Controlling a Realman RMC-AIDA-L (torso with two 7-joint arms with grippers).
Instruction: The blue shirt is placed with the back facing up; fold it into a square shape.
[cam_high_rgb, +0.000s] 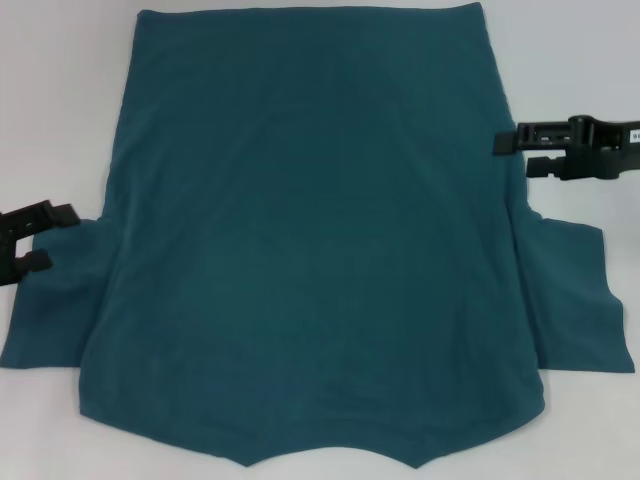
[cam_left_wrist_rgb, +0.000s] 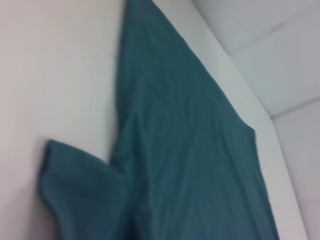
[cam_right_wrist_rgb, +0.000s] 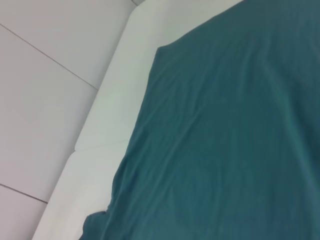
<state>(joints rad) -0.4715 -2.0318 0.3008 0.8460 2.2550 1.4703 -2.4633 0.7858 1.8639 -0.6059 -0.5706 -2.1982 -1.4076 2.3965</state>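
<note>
The dark teal-blue short-sleeved cotton shirt (cam_high_rgb: 310, 240) lies flat on the white table (cam_high_rgb: 60, 100), plain back up, collar end nearest me, sleeves out both sides; no fold started, I judge. My left gripper (cam_high_rgb: 28, 240) sits at the left sleeve, prongs spread, empty. My right gripper (cam_high_rgb: 522, 152) hovers at the right side seam, prongs apart too, probably lining up for the first side fold.

The blue shirt (cam_high_rgb: 310, 230) is plain dark teal-blue, unpatterned; the bench (cam_high_rgb: 60, 100) is white; both hands are black.
</note>
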